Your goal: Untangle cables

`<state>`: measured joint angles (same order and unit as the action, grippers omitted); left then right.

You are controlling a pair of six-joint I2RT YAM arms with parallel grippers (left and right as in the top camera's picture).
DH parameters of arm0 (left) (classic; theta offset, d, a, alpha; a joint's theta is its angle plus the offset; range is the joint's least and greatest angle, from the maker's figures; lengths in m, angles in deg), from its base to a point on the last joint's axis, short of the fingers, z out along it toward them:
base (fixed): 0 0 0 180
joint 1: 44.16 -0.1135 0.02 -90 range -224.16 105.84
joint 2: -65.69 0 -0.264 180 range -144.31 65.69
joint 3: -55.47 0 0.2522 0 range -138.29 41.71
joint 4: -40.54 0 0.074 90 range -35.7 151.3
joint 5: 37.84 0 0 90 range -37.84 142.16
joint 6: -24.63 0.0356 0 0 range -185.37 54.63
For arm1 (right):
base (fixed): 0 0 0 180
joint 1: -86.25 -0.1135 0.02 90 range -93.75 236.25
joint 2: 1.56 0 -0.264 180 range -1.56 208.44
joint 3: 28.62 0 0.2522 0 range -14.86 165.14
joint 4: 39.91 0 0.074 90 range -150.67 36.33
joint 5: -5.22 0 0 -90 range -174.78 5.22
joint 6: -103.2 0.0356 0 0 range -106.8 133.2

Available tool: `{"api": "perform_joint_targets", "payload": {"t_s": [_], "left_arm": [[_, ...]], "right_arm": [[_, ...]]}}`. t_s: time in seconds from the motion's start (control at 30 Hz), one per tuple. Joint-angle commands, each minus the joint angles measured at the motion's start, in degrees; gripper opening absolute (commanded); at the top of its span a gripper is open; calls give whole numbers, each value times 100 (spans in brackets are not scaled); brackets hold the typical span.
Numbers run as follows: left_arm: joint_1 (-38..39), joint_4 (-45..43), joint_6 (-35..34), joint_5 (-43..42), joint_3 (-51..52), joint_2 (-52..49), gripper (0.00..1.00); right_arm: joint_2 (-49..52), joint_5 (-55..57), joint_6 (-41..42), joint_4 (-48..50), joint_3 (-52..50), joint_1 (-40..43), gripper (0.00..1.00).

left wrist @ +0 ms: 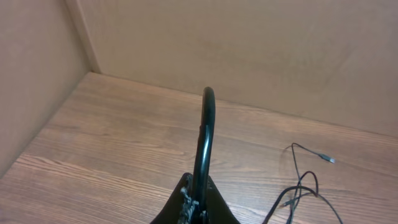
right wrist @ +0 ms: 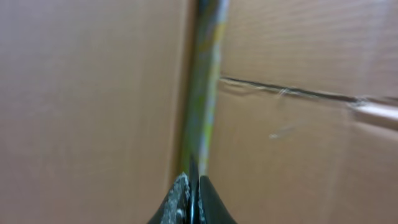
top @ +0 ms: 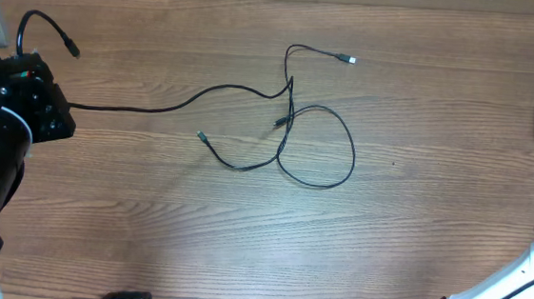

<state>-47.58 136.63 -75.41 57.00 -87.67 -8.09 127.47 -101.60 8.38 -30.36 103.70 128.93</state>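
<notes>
From overhead, the cables [top: 317, 146] are seen lying near the middle of the wooden table [top: 432, 239], loose but crossed over one another. A knot of crossings is formed just left of a wide loop. One strand is led up and right to a small plug [top: 350, 59]. Another is curved down and left to a second plug end [top: 199, 135]. A long strand is stretched away to the left as far as the left arm [top: 7, 115], which is moving slowly at the table's left edge. Part of the right arm [top: 515, 279] is seen at the lower right corner, well apart from the cables on the table. The jaws of the right arm cannot be made out in this view.

In the left wrist view, the left jaws are seen edge-on, pressed fully together, with the black fingers [left wrist: 204, 143] raised over bare table. A black cable is held between them. The rest of the cables is found at the lower right of this view, apart from the jaws, with one plug end lying beyond them near a cardboard wall [left wrist: 249, 50].

In the right wrist view, the right jaws are closed tight, the fingers [right wrist: 180, 200] touching with a thin black cable gripped. Blurred brown cardboard [right wrist: 93, 93] and a green-yellow strip are faced.
</notes>
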Motion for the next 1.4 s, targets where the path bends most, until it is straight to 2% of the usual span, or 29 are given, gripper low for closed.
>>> {"api": "perform_joint_targets", "payload": {"t_s": [0.0, 0.33, 0.63, 0.67, 0.7, 0.73, 0.77, 0.8, 1.07, 1.2, 1.37], "left_arm": [[-20, -46, 103, 177, -55, -107, 4], [-20, -476, -175, -118, -55, -573, 4], [-15, -424, -160, -317, -55, -732, 4], [-15, -398, -155, -348, -55, -732, 4], [-15, -372, -153, -343, -55, -732, 4], [-15, -343, -149, -341, -55, -732, 4], [-15, -313, -127, -341, -55, -732, 4], [-15, -275, -92, -339, -55, -732, 4], [-15, 79, -20, -337, -55, -717, 4], [-15, 221, -22, -337, -55, -684, 4], [-15, 251, -15, -186, -55, -656, 4]], "right_arm": [[-153, 68, 160, 149, 109, -33, 4], [1248, -341, 162, -568, 107, -203, 4], [1869, -345, 162, -1064, 107, -516, 4], [1915, -341, 160, -1141, 107, -584, 9], [1943, -339, 160, -1191, 107, -623, 20], [1963, -343, 164, -1231, 107, -654, 50], [1965, -341, 177, -1279, 107, -680, 85], [1965, -343, 186, -1342, 107, -726, 100], [1611, -662, 369, -1624, 109, -979, 100], [669, -1075, 664, -2031, 109, -1012, 100], [-835, -1484, 675, -3392, 109, -1158, 100]]}}
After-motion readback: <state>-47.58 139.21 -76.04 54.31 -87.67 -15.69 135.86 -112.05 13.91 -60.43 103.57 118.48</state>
